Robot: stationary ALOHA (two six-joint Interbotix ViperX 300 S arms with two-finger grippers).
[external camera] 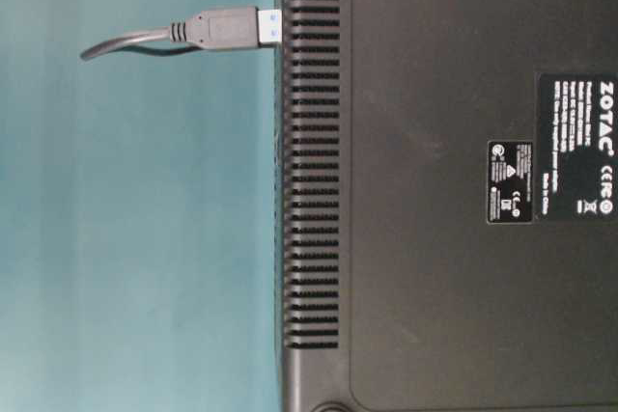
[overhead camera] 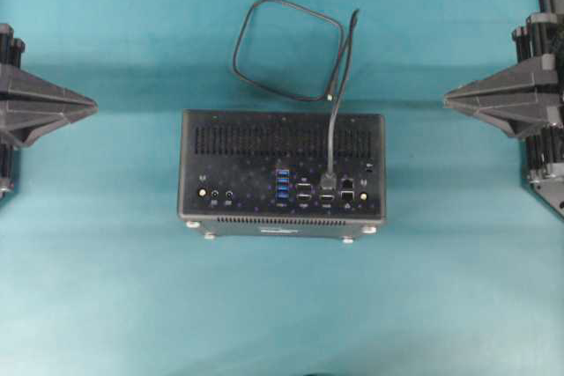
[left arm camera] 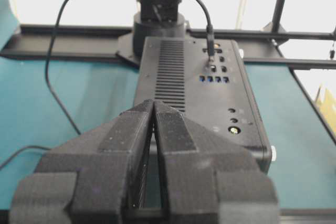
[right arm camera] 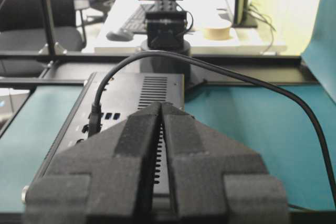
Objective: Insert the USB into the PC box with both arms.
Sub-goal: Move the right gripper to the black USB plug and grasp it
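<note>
The black PC box [overhead camera: 282,173] lies in the middle of the teal table with its port panel facing up. The USB plug [overhead camera: 328,180] stands in a port on that panel, right of the blue ports [overhead camera: 282,187]. At table level the plug [external camera: 227,28] meets the box's edge with a strip of silvery metal showing. Its thin cable [overhead camera: 286,46] loops on the table behind the box. My left gripper [overhead camera: 92,107] is shut at the left edge, apart from the box. My right gripper [overhead camera: 447,96] is shut at the right edge, holding nothing.
The box [left arm camera: 199,85] fills the space ahead of the left gripper [left arm camera: 154,103]. In the right wrist view the cable [right arm camera: 252,80] arches over the box [right arm camera: 136,93] beyond the gripper [right arm camera: 161,106]. A black frame rail [left arm camera: 294,35] borders the table.
</note>
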